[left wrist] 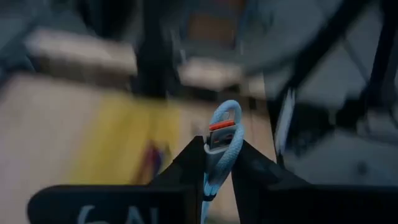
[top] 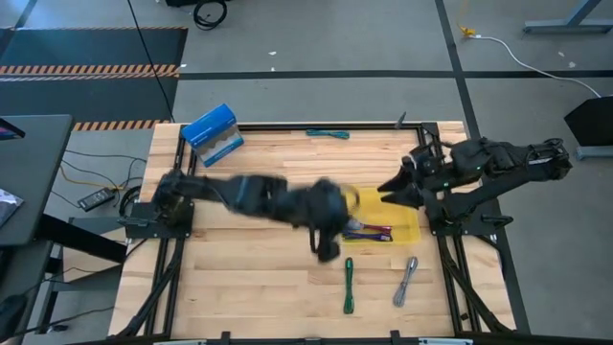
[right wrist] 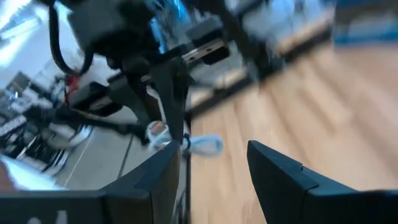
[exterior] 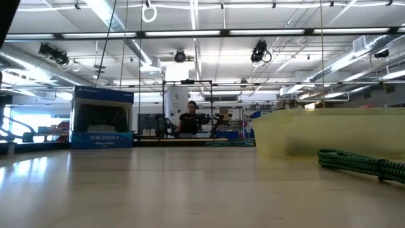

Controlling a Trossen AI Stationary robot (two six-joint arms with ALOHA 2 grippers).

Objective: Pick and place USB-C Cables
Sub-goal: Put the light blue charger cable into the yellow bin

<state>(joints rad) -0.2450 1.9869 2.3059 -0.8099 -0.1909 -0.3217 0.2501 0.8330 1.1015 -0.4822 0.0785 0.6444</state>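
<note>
Now the left pincer (left wrist: 217,163), just beside the yellow tray (top: 407,228), is clenched on a light-blue cable (left wrist: 222,144) by one end; a swing could shake it loose short of the tray. The right pincer (right wrist: 214,163) waits released at the tray's far edge.

Tray (top: 410,230) mid-table, two cables (top: 349,286) before it, box (top: 213,134) behind-left
</note>
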